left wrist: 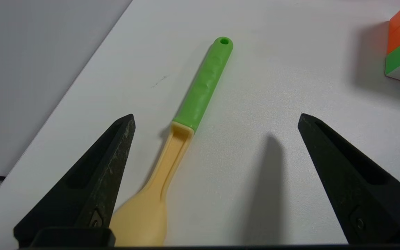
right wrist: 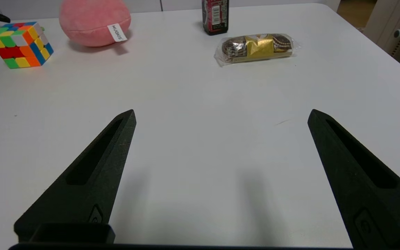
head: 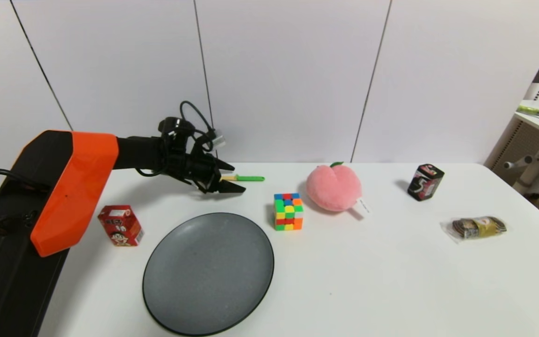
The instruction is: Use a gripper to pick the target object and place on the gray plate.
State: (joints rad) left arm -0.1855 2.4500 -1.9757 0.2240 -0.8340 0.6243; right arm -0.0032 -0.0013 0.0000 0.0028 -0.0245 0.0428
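The toy pasta spoon (head: 246,178) lies on the white table beyond the gray plate (head: 208,271), its green handle pointing right. In the left wrist view the spoon (left wrist: 186,118) lies flat, its pale yellow head near one finger and partly cut off. My left gripper (head: 239,179) is open, low over the table, with the spoon's head end between its fingers, untouched; it also shows in the left wrist view (left wrist: 217,116). My right gripper (right wrist: 221,113) is open and empty over bare table; it does not show in the head view.
A red carton (head: 120,225) stands left of the plate. A colour cube (head: 288,211) and a pink plush peach (head: 334,187) sit right of the spoon. A black box (head: 425,182) and a wrapped snack (head: 477,227) lie farther right.
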